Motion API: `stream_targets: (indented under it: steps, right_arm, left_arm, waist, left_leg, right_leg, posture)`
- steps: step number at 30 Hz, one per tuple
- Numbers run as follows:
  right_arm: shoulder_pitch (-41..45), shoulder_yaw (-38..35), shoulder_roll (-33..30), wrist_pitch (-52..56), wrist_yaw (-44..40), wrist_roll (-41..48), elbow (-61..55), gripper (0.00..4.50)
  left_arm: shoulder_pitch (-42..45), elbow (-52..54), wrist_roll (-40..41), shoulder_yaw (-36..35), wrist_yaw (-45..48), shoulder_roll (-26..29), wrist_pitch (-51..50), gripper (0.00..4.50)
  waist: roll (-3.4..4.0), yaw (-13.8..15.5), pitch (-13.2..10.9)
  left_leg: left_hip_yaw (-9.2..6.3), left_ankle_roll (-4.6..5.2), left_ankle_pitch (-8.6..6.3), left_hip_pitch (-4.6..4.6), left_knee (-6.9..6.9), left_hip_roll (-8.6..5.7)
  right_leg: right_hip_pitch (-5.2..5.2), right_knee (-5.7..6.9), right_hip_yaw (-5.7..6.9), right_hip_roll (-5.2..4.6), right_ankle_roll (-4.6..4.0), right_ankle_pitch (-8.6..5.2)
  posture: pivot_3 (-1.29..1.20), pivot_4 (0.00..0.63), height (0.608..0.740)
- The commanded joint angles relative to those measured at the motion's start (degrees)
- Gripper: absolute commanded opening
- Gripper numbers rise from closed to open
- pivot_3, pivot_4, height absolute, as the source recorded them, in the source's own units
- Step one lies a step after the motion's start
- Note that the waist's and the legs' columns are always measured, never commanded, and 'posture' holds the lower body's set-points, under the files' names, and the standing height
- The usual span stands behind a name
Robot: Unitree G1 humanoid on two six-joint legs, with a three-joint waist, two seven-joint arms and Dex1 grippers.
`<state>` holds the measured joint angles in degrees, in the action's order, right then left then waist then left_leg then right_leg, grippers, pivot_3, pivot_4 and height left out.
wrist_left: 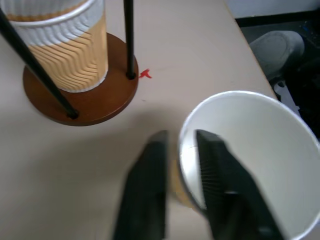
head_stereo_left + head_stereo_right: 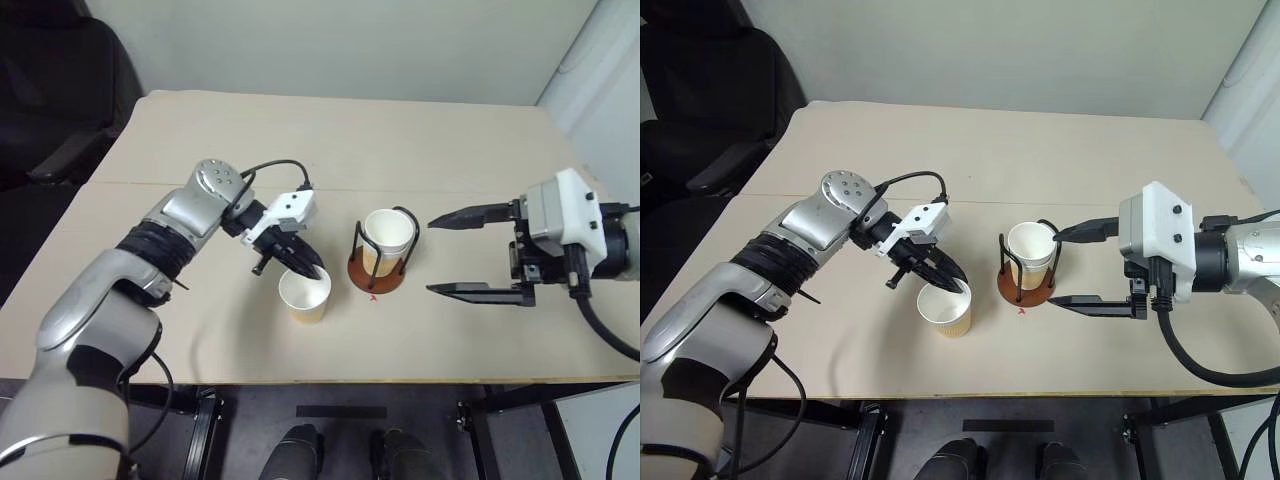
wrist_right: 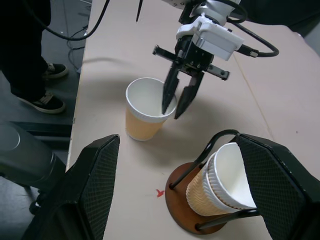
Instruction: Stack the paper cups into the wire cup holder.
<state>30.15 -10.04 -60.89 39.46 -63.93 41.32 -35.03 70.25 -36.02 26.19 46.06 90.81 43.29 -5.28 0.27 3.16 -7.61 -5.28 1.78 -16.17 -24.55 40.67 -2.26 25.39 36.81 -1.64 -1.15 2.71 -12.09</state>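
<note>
Closing on the rim of a loose paper cup (image 2: 304,296), the left gripper (image 2: 305,268) straddles it beside the wire cup holder (image 2: 378,272); the right gripper (image 2: 462,252) hangs spread apart.

text: none legible | sign: small red mark (image 1: 145,74) on table (image 2: 300,140)

Wire cup holder (image 2: 377,270) is standing on the tabletop (image 2: 330,140), near its front edge. Stacked paper cups (image 2: 387,240) are sitting inside the holder. Single paper cup (image 2: 304,295) is standing just left of the holder, slightly nearer the front edge. Left hand (image 2: 300,268) is closing on that cup's rim, one finger inside. Right hand (image 2: 470,252) is hanging right of the holder, apart.
</note>
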Motion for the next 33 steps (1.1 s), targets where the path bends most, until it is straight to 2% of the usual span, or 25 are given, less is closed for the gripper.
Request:
stream_targets:
  steps: [1, 14, 19, 26, 33]
  right_arm:
    - [1.5, -0.4, -0.7, -1.1, 0.8, -0.4, -0.3, 3.78]
    - [1.3, 0.0, -0.7, -1.8, 0.9, -0.9, 0.2, 3.78]
    - [0.6, -0.3, -1.2, -1.8, 0.0, -0.7, 1.3, 3.78]
    - [0.8, 0.5, -1.0, -2.4, -0.5, -1.2, 2.5, 3.78]
    - [1.1, 1.4, -0.5, -3.3, -0.2, -1.6, 3.1, 3.78]
  left_arm:
    - [0.5, 1.7, 1.5, 0.5, 1.7, 1.2, -0.3, 0.06]
    - [4.1, -0.7, 3.2, 0.9, 1.7, 1.7, -0.1, 0.06]
    - [9.7, -2.7, 9.0, -0.1, 1.7, 2.5, -2.9, 0.06]
    - [18.2, -7.6, 15.3, -4.1, 1.7, 2.0, -8.0, 0.06]
    - [22.2, -11.6, 19.6, -11.6, 1.7, -0.6, -14.3, 0.06]
  waist:
    - [0.0, 0.0, 0.0]
    - [0.0, 0.0, 0.0]
    - [0.0, 0.0, 0.0]
    - [0.0, 0.0, 0.0]
    - [0.01, 0.0, 0.0]
  left_leg:
    - [0.0, 0.0, 0.0, 0.01, 0.01, 0.0]
    - [0.0, 0.0, 0.0, 0.02, 0.07, 0.0]
    - [-0.01, 0.0, 0.0, -0.02, 0.07, 0.0]
    - [-0.01, 0.0, -0.01, -0.02, 0.03, 0.0]
    - [-0.03, 0.0, -0.01, -0.05, 0.03, 0.0]
  right_leg:
    - [0.0, 0.01, -0.01, 0.0, 0.0, 0.0]
    - [-0.03, 0.04, -0.01, 0.0, 0.0, 0.0]
    - [-0.03, 0.0, 0.0, 0.0, 0.0, 0.0]
    - [-0.03, -0.02, -0.01, 0.0, 0.0, 0.0]
    - [-0.03, -0.07, -0.01, -0.01, 0.0, 0.0]
  posture:
    - [0.0, 0.15, 0.74]
    - [0.0, 0.15, 0.74]
    - [0.0, 0.15, 0.74]
    - [0.0, 0.15, 0.74]
    - [0.0, 0.15, 0.74]
